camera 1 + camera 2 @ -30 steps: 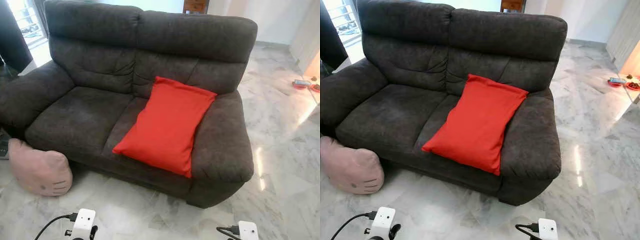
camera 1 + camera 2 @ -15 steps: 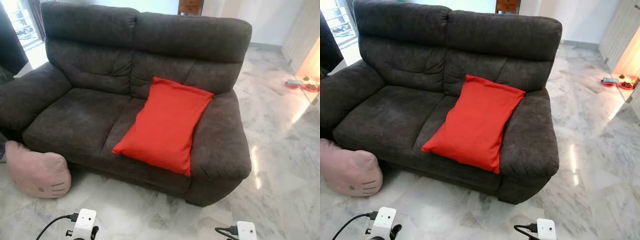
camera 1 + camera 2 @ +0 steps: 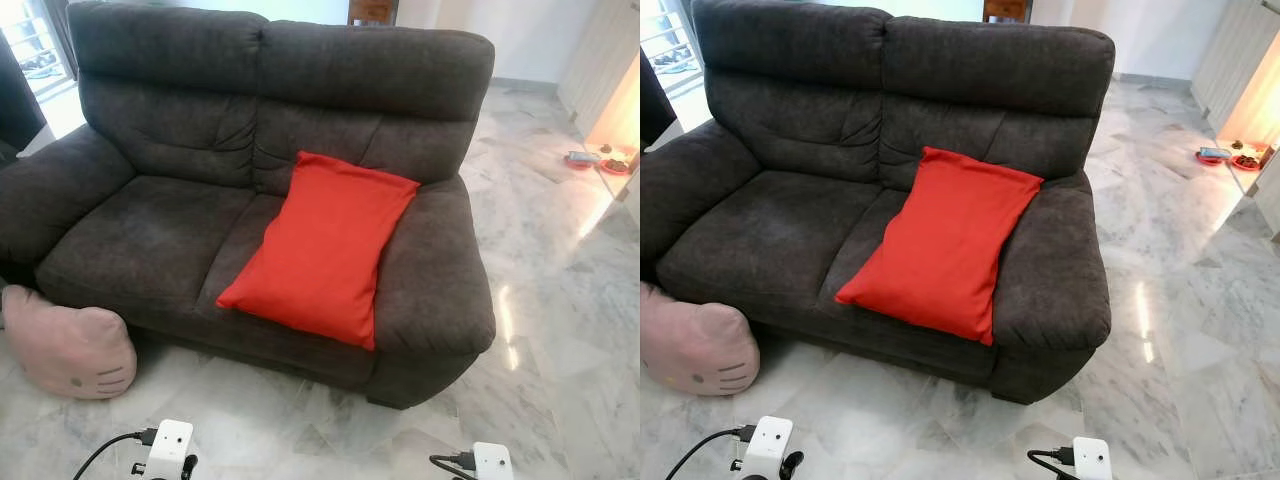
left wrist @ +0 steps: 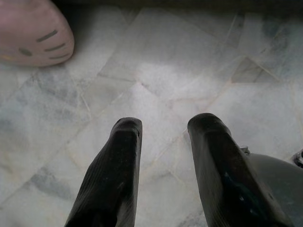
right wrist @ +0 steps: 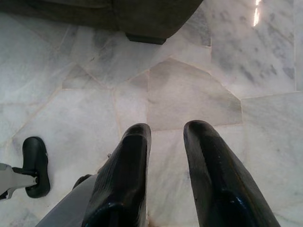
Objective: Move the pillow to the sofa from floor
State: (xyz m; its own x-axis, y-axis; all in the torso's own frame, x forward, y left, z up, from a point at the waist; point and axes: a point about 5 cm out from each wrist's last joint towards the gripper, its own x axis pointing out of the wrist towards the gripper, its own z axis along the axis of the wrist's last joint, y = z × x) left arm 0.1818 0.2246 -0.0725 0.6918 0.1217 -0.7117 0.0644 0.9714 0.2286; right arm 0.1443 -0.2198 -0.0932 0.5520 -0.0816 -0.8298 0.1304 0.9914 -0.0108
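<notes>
red pillow (image 3: 318, 252) on sofa (image 3: 170, 120); left gripper (image 4: 163, 126) and right gripper (image 5: 166, 130) spread, empty.

The two eye views look forward and down from head height at the sofa (image 3: 270, 170), a short way off, and share nearly the whole scene. The left wrist view looks down along the left gripper (image 4: 163, 130) at marble floor (image 4: 189, 61) close below, a pink cushion (image 4: 33, 30) ahead. The right wrist view looks down past the right gripper (image 5: 165, 135) at floor, the sofa's corner ahead.
</notes>
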